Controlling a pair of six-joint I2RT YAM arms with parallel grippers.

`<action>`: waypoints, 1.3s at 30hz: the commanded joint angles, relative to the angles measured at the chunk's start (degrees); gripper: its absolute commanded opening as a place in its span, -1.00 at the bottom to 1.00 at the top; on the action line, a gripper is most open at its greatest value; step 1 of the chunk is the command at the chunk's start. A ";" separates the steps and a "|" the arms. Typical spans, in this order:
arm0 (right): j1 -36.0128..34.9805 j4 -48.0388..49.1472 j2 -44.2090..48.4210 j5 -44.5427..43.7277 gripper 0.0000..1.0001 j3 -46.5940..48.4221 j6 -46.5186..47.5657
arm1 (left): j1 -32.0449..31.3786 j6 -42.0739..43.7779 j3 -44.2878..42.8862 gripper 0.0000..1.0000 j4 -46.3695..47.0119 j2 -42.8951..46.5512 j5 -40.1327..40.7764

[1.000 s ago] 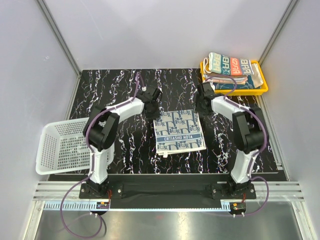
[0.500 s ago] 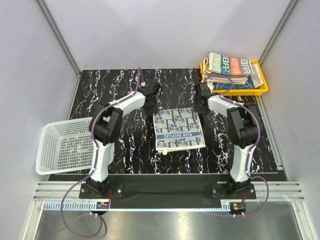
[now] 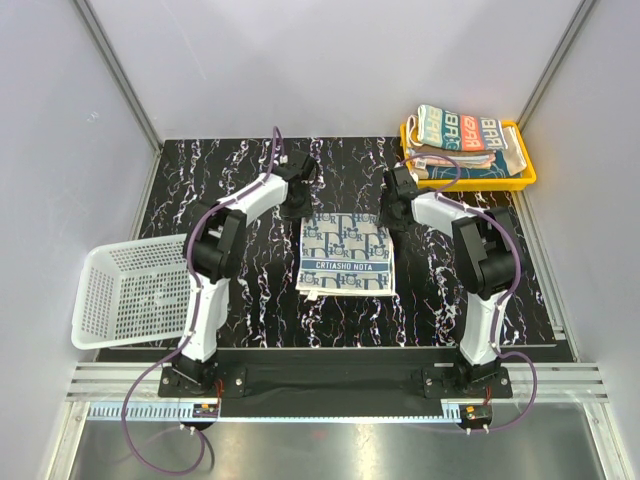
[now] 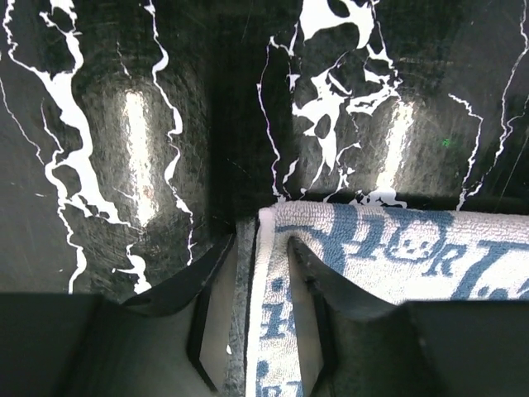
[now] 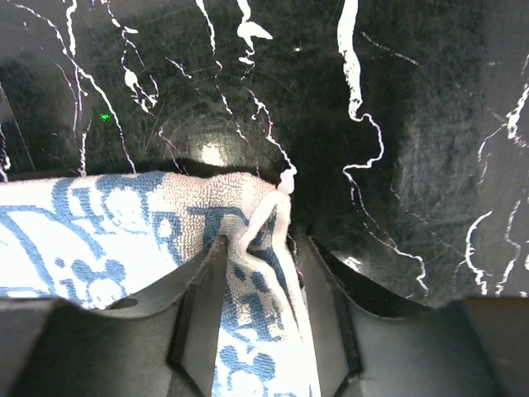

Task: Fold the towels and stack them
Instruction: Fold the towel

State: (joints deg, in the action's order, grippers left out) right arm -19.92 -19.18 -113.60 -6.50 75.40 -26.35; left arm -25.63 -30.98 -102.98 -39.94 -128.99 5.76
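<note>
Grey walls close in a black, white-veined counter.

Navy towel: it lies folded and flat on the counter between the two grippers and just nearer the arm bases than both of them. Its navy-on-white pattern faces up, and a lettered band crosses it toward the near edge.

Left gripper: it is lowered at the towel's far left corner. In the left wrist view the towel's left edge runs up between the fingers. The jaws stand partly apart, and a strip of bare counter shows between the left finger and the cloth. The cloth is not pinched and nothing is held.

Right gripper: it is lowered at the towel's far right corner. In the right wrist view that corner sits puckered between the fingers, raised in a small fold, and the cloth fills most of the gap. The jaws stand about halfway. Whether they press on the cloth or only flank it, I cannot tell.

Tray: yellow, it sits beyond and to the right of the right gripper, at the far right corner of the counter. It holds the stack of folded towels, with a teal-and-red lettered one on top.

Basket: white mesh, it sits to the left of the left gripper and nearer the bases, overhanging the counter's left edge. It is well apart from the navy towel.
</note>
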 commanded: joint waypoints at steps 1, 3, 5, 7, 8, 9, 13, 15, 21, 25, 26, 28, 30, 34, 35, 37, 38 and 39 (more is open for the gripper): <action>0.23 -1.47 -0.39 -2.36 0.00 2.91 3.05 | 0.84 2.07 2.42 -0.25 3.63 3.39 -2.15; 0.32 -1.39 0.22 -2.99 0.00 3.96 4.63 | 1.46 2.24 3.83 -0.21 5.13 5.05 -3.39; 0.67 -0.34 0.66 -3.08 0.02 4.14 5.51 | 2.16 2.15 6.28 -0.18 8.12 6.29 -4.87; 1.02 -0.33 0.57 -3.69 0.03 4.93 6.13 | 2.60 1.81 7.00 -0.16 9.79 7.43 -5.41; 1.46 -0.25 0.57 -3.52 0.03 5.11 6.22 | 2.95 1.80 7.79 -0.15 10.58 7.52 -5.41; 1.73 -0.07 0.05 -3.60 0.03 5.55 6.13 | 3.13 1.89 7.71 -0.14 10.76 7.26 -6.80; 2.87 -0.33 -2.15 -2.55 -0.05 7.04 6.48 | 3.74 1.54 7.09 -0.14 11.03 5.86 -8.74; 3.05 0.10 -2.68 -0.89 -0.07 7.13 6.75 | 3.74 1.28 8.14 -0.13 12.25 5.94 -9.97; 3.13 1.42 -1.02 0.88 -0.10 5.56 5.87 | 3.92 0.66 8.94 -0.10 14.37 5.59 -11.65; 3.05 2.48 1.45 0.62 -0.09 3.18 4.47 | 4.09 0.48 9.20 -0.10 14.37 5.15 -11.74; 3.05 2.31 1.89 0.44 -0.09 2.92 4.29 | 4.09 0.40 9.20 -0.10 14.11 4.98 -11.65; 3.13 3.18 3.12 1.05 -0.09 1.95 3.50 | 4.09 0.22 9.20 -0.10 13.84 4.97 -11.12; 3.13 3.79 3.74 2.45 -0.15 1.16 2.80 | 4.01 0.05 9.11 -0.13 13.32 4.97 -10.42; 2.96 3.45 3.83 2.81 -0.25 0.63 1.74 | 4.18 -0.22 8.59 -0.15 12.70 4.71 -10.07; 2.96 3.62 4.35 2.72 -0.25 0.02 1.57 | 4.18 -0.39 8.50 -0.15 12.52 4.62 -10.24; 2.96 4.24 4.79 3.07 -0.24 -0.60 1.39 | 4.18 -0.39 8.50 -0.15 12.52 4.71 -10.07; 2.96 4.50 5.05 3.77 -0.21 -0.95 1.39 | 4.18 -0.39 8.41 -0.16 12.52 4.62 -9.98; 2.87 4.33 4.88 3.86 -0.22 -0.87 1.39 | 4.18 -0.39 8.32 -0.16 12.35 4.62 -9.98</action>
State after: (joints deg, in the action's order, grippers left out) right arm -16.82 -16.95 -112.16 -4.08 75.16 -23.90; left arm -21.71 -31.00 -94.35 -27.49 -125.08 -4.29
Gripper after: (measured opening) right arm 0.389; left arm 0.425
